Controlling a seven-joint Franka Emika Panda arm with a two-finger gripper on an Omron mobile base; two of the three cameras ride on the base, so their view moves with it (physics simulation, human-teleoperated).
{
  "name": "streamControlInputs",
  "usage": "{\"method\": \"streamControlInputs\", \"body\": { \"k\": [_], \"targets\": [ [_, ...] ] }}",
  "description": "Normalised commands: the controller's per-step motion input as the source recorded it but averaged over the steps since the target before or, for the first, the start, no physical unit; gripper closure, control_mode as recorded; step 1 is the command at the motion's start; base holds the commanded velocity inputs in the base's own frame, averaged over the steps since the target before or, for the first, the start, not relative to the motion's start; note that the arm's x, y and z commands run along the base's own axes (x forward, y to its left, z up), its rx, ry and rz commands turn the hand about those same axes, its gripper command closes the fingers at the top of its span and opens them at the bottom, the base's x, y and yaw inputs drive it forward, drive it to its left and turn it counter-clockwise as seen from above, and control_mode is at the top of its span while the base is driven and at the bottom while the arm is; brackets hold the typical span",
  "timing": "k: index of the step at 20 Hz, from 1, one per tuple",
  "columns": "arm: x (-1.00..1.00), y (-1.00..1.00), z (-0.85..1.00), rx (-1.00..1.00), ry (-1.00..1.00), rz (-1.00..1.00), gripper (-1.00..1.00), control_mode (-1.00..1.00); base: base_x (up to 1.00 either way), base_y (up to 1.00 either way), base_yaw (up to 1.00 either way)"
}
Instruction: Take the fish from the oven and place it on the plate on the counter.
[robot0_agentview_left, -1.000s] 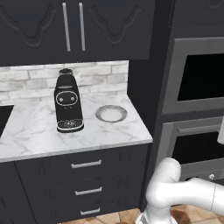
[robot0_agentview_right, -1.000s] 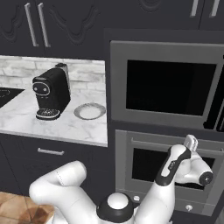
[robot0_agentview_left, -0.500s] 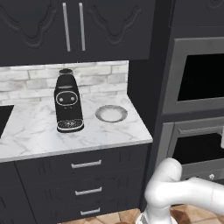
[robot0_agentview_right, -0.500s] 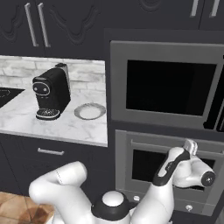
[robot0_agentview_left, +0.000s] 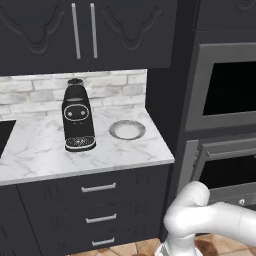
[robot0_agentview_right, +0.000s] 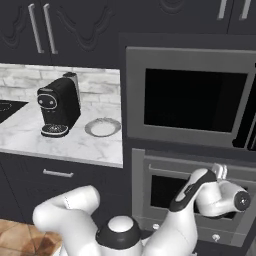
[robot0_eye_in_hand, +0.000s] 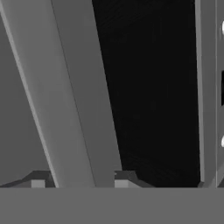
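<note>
Toward the right edge of the counter (robot0_agentview_left: 125, 156), in the left base view, the plate (robot0_agentview_left: 127, 129) lay bare just beside the coffee machine (robot0_agentview_left: 78, 117). The oven (robot0_agentview_left: 225, 172) stood past the counter's right end, its door up or barely cracked; I could not tell which.

From the right base view, the gripper (robot0_agentview_right: 218, 171) was at the door's handle (robot0_agentview_right: 170, 171), near that bar's right end. This was something the left base view did not give.

Along the hand view, the 2 finger tips stood on either side of the grey handle bar, with dark oven glass beyond. Whether the claw pinched the bar or merely straddled it, I could not tell.

The fish, by my judgement, lay behind that door, so opening it was the step in hand. Doing it well meant a firm, square hold on the bar, then a pull outward and down along the door's arc, not straight back.
</note>
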Motion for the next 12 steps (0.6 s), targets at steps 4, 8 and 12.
{"method": "streamControlInputs", "body": {
  "k": [4, 8, 12],
  "targets": [
    [-0.67, -0.01, -0.61, 0.00, 0.19, 0.00, 1.00, -1.00, 0.00, 0.00, 0.00],
    [-0.74, 0.00, -0.75, 0.00, 0.16, 0.00, 1.00, -1.00, 0.00, 0.00, 0.00],
    [-0.81, 0.00, -0.84, 0.00, 0.12, 0.00, 1.00, -1.00, 0.00, 0.00, 0.00]
  ]
}}
